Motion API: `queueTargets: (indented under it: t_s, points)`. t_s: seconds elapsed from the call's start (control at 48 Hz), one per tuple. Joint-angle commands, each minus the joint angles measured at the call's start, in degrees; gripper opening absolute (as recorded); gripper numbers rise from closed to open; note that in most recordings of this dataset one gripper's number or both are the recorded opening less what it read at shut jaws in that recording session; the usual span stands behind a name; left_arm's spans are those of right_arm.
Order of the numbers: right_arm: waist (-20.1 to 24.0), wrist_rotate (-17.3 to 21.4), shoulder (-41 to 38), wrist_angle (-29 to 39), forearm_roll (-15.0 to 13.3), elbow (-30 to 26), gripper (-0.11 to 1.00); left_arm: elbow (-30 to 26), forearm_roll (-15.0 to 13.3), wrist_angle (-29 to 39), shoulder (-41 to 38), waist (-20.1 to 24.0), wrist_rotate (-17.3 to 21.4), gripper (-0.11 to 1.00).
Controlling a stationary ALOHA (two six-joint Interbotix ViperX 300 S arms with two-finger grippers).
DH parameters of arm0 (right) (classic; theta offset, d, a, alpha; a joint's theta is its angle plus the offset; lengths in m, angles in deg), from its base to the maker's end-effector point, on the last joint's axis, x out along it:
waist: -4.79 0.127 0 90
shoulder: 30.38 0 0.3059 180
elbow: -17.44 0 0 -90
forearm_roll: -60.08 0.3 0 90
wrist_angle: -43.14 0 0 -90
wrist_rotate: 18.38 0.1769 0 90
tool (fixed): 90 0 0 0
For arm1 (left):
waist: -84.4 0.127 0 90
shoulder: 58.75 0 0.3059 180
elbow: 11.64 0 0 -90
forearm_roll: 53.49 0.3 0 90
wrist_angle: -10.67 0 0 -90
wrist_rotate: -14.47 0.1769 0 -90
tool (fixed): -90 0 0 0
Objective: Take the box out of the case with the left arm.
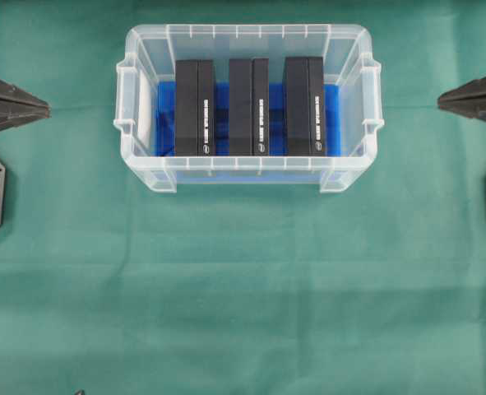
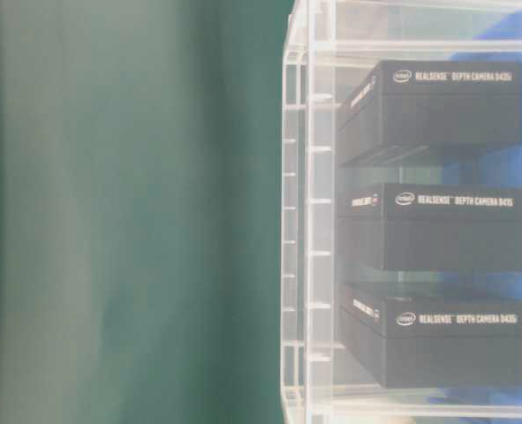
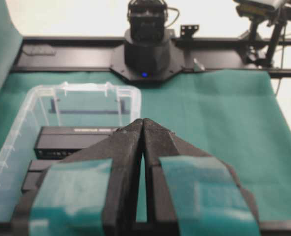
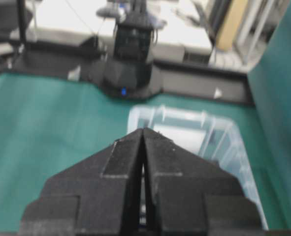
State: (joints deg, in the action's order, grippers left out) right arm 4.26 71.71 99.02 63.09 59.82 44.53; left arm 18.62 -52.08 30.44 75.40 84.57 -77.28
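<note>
Cloth (image 1: 243, 296) of green covers the counter, and nothing lies between the two arms and the case (image 1: 144, 177), which sits toward the far middle of the overhead view. The case is a clear plastic bin with a ribbed rim, side handles and a blue lining. Inside it three black boxes stand on edge in a row, apart from one another: the left box (image 1: 195, 107), the middle box (image 1: 249, 107) and the right box (image 1: 304, 105). From table level their white lettering shows through the clear wall.

The left hand (image 3: 143, 122) waits at the left edge, well apart from the case, its fingers pressed together on nothing. The right hand (image 4: 144, 130) at the right edge looks the same, though that wrist view is blurred.
</note>
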Motion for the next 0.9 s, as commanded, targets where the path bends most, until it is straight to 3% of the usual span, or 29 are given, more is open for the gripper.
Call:
queueTargets:
  t_s: [0.0,0.125,0.312,0.604,0.688,0.875]
  points:
    - [-0.09,0.09,-0.62,1.49,0.00,-1.85,0.00,-2.20,0.18,2.11,-1.14,-0.09,-1.05,-0.01]
    - [-0.09,0.09,-1.05,6.24,-0.09,-2.72,0.00,-3.60,0.18,10.37,-2.64,-0.09,-4.13,-0.01]
    - [-0.09,0.09,-2.81,20.39,-0.09,-5.89,0.00,-8.35,0.18,28.48,-6.33,-0.26,-7.73,-0.01]
    - [-0.18,0.09,-6.50,47.37,-0.09,-8.53,0.00,-14.41,0.18,58.36,-12.74,-0.44,-8.26,-0.01]
    - [-0.09,0.09,-7.38,52.38,-0.09,-8.61,0.00,-15.21,0.18,62.58,-14.06,-0.44,-8.00,-0.01]
    - [-0.09,0.09,-8.09,55.02,-0.44,-8.70,0.00,-15.21,0.18,62.49,-13.97,-0.44,-8.00,-0.01]
